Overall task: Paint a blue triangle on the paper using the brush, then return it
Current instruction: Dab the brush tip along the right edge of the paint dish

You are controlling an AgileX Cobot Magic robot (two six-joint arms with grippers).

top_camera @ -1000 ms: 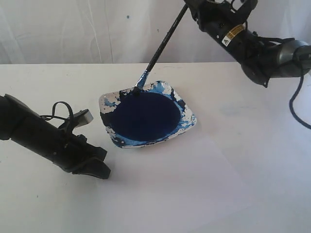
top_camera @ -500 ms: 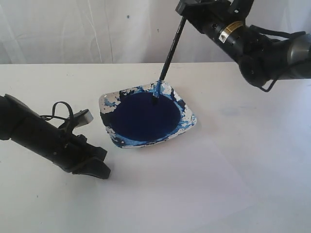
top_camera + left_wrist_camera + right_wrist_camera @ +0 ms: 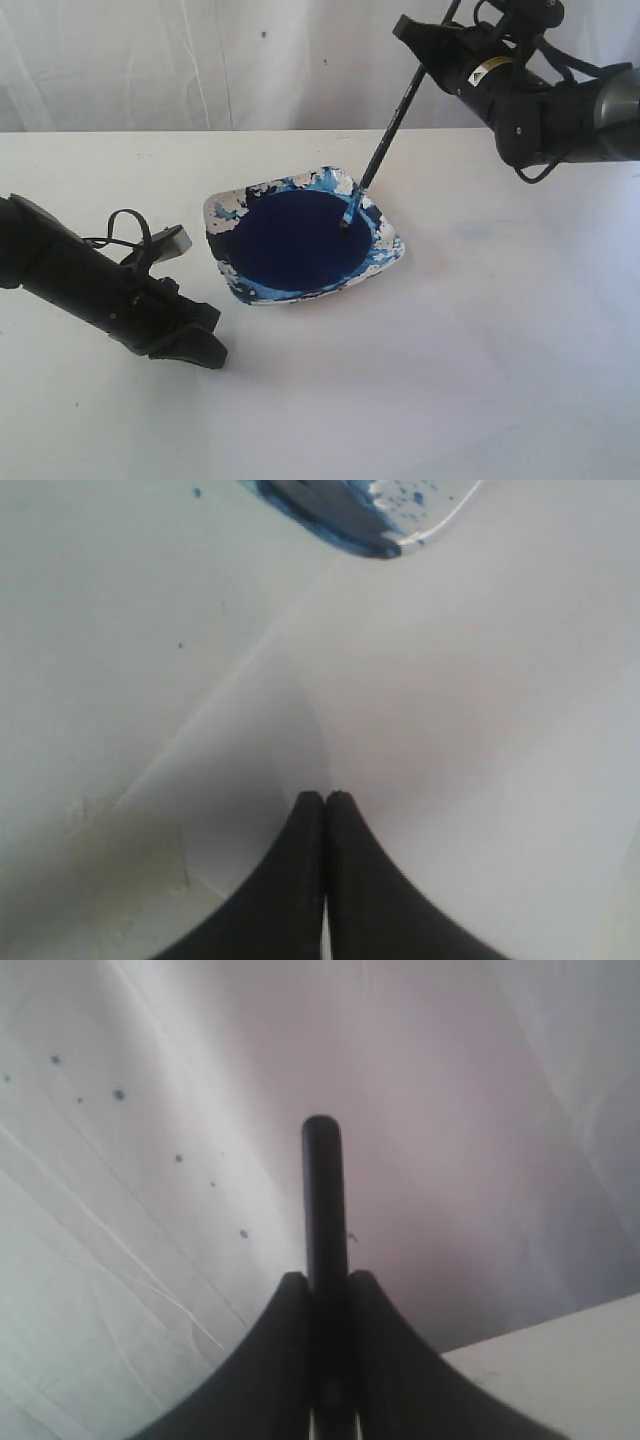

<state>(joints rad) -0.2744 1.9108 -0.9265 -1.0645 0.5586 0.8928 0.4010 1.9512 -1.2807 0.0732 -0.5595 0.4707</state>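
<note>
The brush (image 3: 386, 142), thin and black-handled with a blue-stained tip, leans steeply over the splattered square dish (image 3: 392, 245) mid-counter. Its tip has moved from the dish's far rim into the glossy dark paint pool (image 3: 290, 240). The right gripper (image 3: 428, 55) pinches the handle. The left gripper (image 3: 325, 802), pressed together, hangs over smooth white paper (image 3: 450, 730).

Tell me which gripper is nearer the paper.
Left. The left gripper sits low at the paper's left edge; the right gripper hangs high beyond the dish, holding the brush.
</note>
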